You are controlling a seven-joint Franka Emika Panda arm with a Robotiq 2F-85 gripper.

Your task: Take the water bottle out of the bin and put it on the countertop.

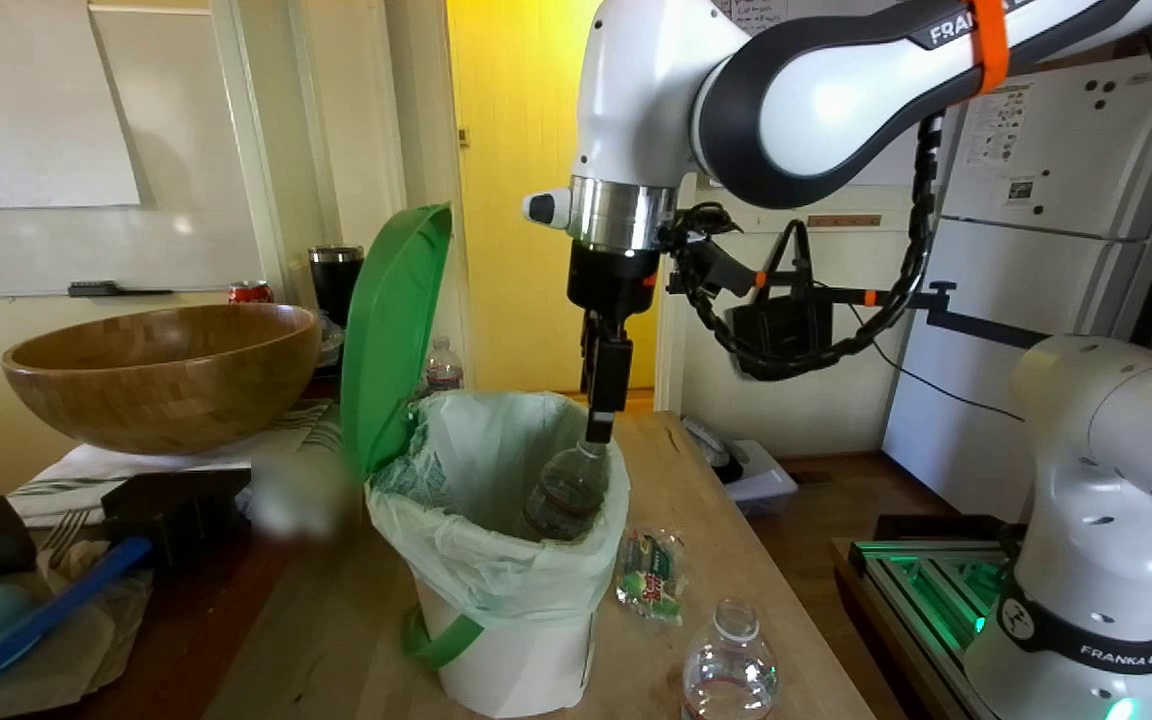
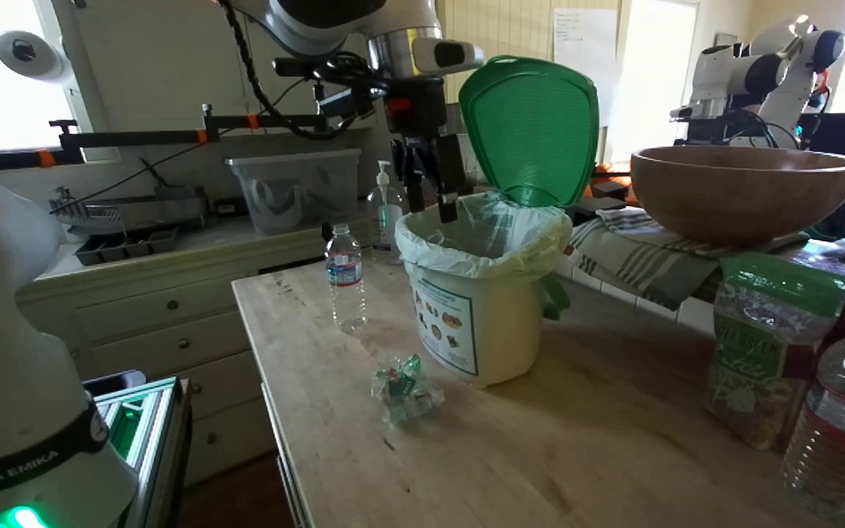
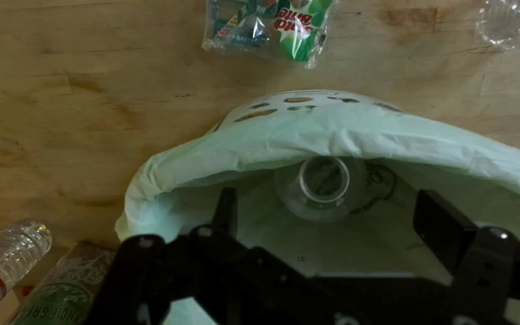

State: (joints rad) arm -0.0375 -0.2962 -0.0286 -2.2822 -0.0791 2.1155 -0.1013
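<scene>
Below gripper (image 2: 431,206), water bottle (image 1: 566,496), inside bin (image 2: 497,317)

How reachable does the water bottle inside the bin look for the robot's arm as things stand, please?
Probably yes: the green lid stands raised, and the open gripper is over the bin, roughly lined up with the water bottle; the liner close by it might crowd the grasp.

The gripper (image 2: 431,205) points roughly straight down, its two dark fingers (image 3: 443,228) parted wide with a clear gap between them. Directly above the jaws, the wrist (image 1: 636,105) stands nearly upright; higher and off to one side of them, the forearm (image 1: 851,100) slants upward and away. The base (image 1: 1096,530) stands well apart from the jaws, on that same side.
</scene>
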